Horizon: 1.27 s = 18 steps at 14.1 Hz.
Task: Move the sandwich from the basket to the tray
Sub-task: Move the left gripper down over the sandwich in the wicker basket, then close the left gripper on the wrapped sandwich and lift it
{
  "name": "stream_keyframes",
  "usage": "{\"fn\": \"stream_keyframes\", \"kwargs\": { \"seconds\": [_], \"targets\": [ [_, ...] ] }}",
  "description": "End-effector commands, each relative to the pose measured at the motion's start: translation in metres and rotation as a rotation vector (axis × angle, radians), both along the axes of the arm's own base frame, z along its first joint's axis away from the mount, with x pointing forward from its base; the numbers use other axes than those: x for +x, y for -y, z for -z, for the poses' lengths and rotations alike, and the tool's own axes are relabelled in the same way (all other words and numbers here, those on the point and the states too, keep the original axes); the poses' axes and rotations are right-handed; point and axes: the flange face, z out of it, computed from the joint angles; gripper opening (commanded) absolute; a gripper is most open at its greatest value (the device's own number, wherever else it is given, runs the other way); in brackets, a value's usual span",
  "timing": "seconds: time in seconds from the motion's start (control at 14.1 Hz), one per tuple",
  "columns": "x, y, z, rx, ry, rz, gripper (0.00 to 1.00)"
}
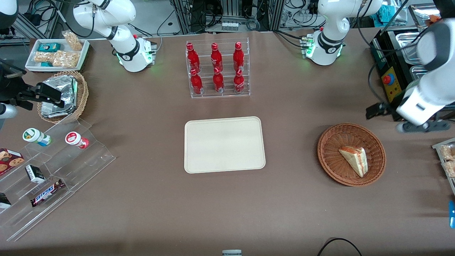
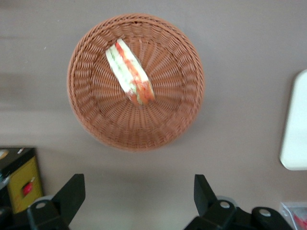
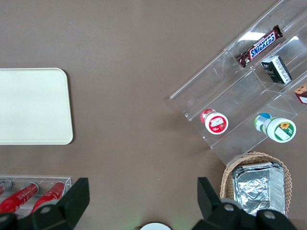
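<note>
Nothing of the task is done yet. The sandwich (image 2: 130, 72) lies on its side in the basket (image 2: 91, 122), below and ahead of the end effector (image 2: 139, 196), which hangs high above the tabletop (image 1: 142, 199) near the basket's rim with its fingers spread wide and empty. The tray (image 1: 224, 144) sits bare, well apart from the end effector, toward the table's middle. Descent, grasp, carry and release all remain.

Sandwich (image 1: 354, 160) in basket (image 1: 330, 161), tray (image 1: 224, 144) bare
</note>
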Motion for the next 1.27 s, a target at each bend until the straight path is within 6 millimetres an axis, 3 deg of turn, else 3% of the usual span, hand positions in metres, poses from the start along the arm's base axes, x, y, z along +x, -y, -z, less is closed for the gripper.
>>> {"fn": "stream_keyframes", "kwargs": {
  "seconds": [0.0,0.21,0.35,0.64,0.78,0.85,0.92,0.99,1.06,1.2],
  "targets": [
    [0.006,-0.004,0.072,0.014,0.029,0.004,1.00],
    [0.015,-0.011,0.123,0.011,0.087,-0.043,1.00],
    [0.021,-0.022,0.140,0.018,0.097,-0.203,1.00],
    [0.039,-0.019,0.170,0.018,0.168,-0.514,1.00],
    [0.043,-0.020,0.190,0.020,0.168,-0.582,1.00],
    [0.043,-0.019,0.197,0.022,0.162,-0.583,0.94],
    [0.042,-0.019,0.202,0.024,0.153,-0.586,0.75],
    [0.040,-0.019,0.205,0.026,0.147,-0.586,0.37],
    [0.039,-0.019,0.205,0.027,0.142,-0.585,0.14],
    [0.041,-0.015,0.197,0.026,0.152,-0.573,0.07]
  ]
}}
